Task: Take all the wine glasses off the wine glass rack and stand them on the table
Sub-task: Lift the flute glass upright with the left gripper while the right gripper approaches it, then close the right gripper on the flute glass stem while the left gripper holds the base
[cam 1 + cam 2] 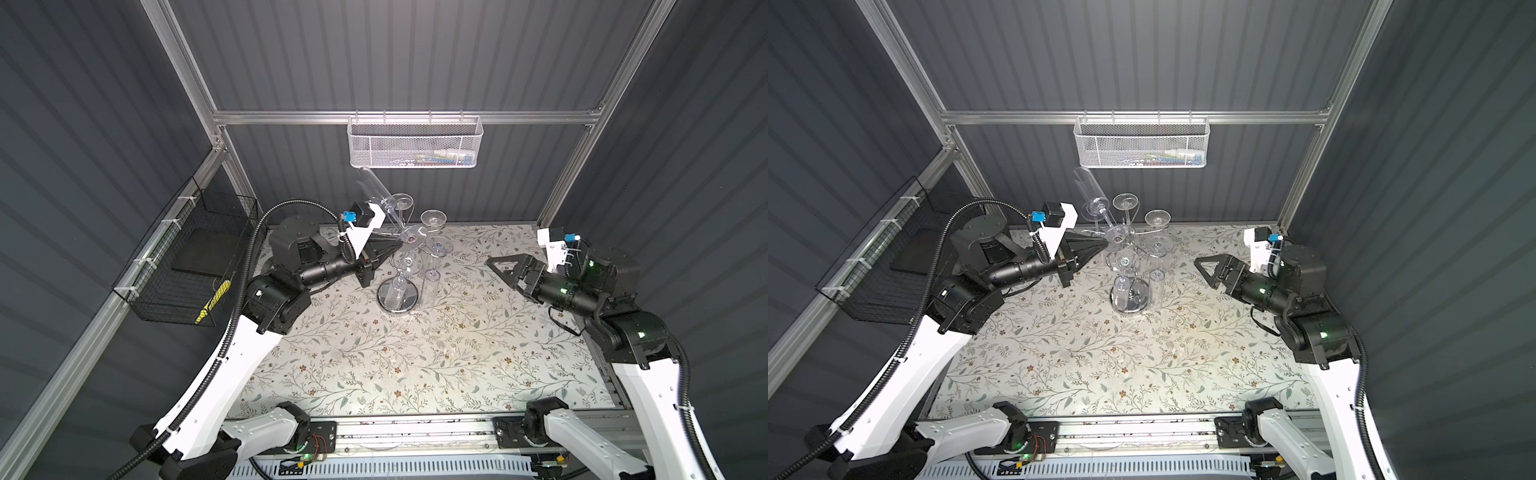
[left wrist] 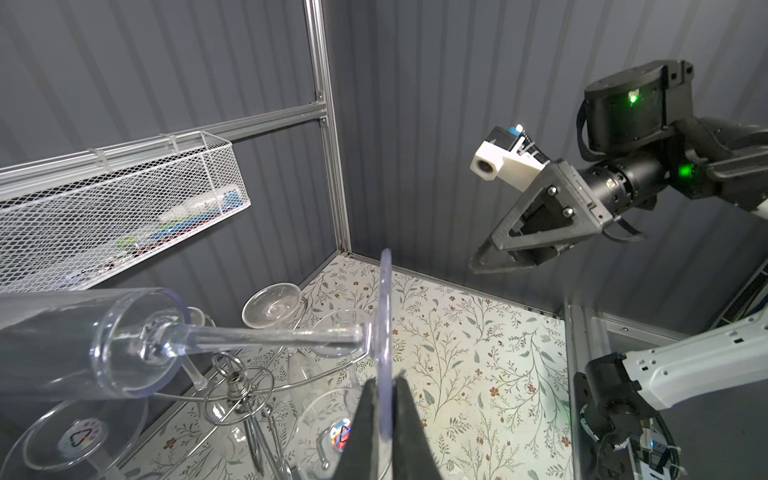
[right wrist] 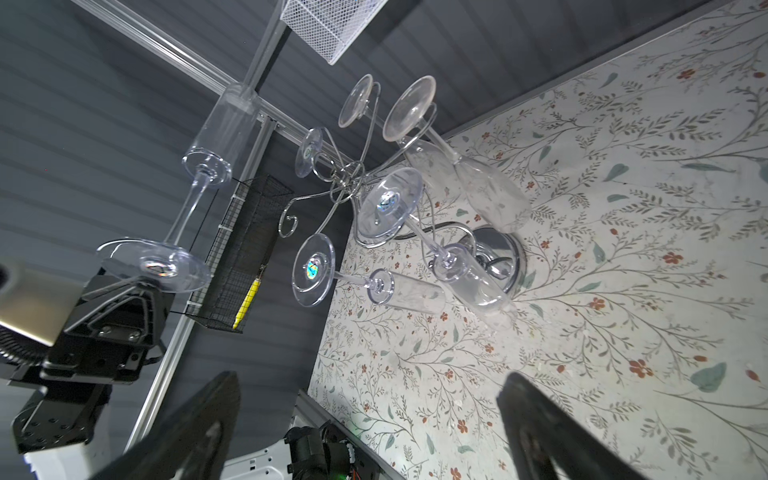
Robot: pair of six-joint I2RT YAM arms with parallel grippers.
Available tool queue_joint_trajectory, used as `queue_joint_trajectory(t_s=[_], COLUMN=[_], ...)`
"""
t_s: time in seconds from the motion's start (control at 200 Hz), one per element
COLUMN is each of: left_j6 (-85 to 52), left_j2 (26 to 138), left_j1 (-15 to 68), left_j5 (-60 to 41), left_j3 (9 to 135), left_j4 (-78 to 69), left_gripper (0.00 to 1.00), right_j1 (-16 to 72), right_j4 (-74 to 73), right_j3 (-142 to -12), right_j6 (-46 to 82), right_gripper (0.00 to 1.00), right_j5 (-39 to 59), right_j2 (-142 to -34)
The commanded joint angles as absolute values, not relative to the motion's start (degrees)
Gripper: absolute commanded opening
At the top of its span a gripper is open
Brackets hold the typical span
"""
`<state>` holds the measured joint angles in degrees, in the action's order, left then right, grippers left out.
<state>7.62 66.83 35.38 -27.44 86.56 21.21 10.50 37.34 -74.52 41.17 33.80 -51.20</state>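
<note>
**Item under inspection.** The wine glass (image 2: pixel 124 345) is a tall clear flute. It is held in the air at the far middle of the desk (image 1: pixel 415 357), above and just left of the central stem of the wine glass rack (image 1: pixel 398 308). It lies tilted, with its bowl (image 1: pixel 376 191) pointing up and to the far left and its foot (image 2: pixel 386 299) toward the rack. In the right wrist view it appears apart from the rack's one bare spiral arm (image 3: pixel 289 220). I judge it unhooked, though not yet carried away.

**Pincers.** The left pincer (image 2: pixel 385 380) is closed on the rim of the foot, pinching the thin disc edge-on between both fingers (image 2: pixel 409 415). The right pincer (image 3: pixel 370 376) stands wide open and empty at the right, well apart from the rack.

**Handling, as judged.**
- The glass looks light, rigid and smooth-walled, so it is likely slippery against the pads.
- Glass or clear plastic cannot be told apart here, so it should be treated as breakable.
- The present hold is at the extreme end, so the stem (image 2: pixel 270 337) and bowl hang out as a long lever and the flute could pivot or slide in the pinch.
- A firmer hold would be across the stem close to the foot.
- The bowl wall looks the worst place to squeeze.

**Hazards.**
- Five other glasses (image 3: pixel 388 205) hang upside down on the rack close by, and a swing of the foot could knock them.
- The white mesh basket (image 1: pixel 415 143) hangs beyond the bowl's mouth, and its clearance cannot be told.
</note>
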Motion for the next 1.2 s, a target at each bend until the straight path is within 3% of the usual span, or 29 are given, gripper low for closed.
queue_joint_trajectory(t_s=[0.0, 0.4, 0.7, 1.196], left_j6=[12.5, 21.1, 29.1, 34.8], left_j2=[67.6, 70.7, 74.0, 76.9], left_j1=[37.2, 44.5, 51.1, 57.2], left_j5=[-24.6, -16.4, -12.4, -7.1], left_j3=[87.4, 86.8, 90.7, 92.6], left_j4=[20.9, 20.7, 27.0, 30.4], left_gripper=[0.00, 0.00, 0.00, 0.00], right_j1=[10.7, 13.6, 19.6, 21.7], right_j4=[33.9, 24.7, 35.4, 47.8], right_j3=[-77.4, -83.8, -93.8, -96.8], right_j6=[42.4, 46.5, 36.4, 27.0], right_gripper=[0.99, 0.98, 0.92, 0.63], right_j5=[38.8, 46.8, 46.9, 44.6], right_j2=[-52.5, -60.8, -70.4, -75.4])
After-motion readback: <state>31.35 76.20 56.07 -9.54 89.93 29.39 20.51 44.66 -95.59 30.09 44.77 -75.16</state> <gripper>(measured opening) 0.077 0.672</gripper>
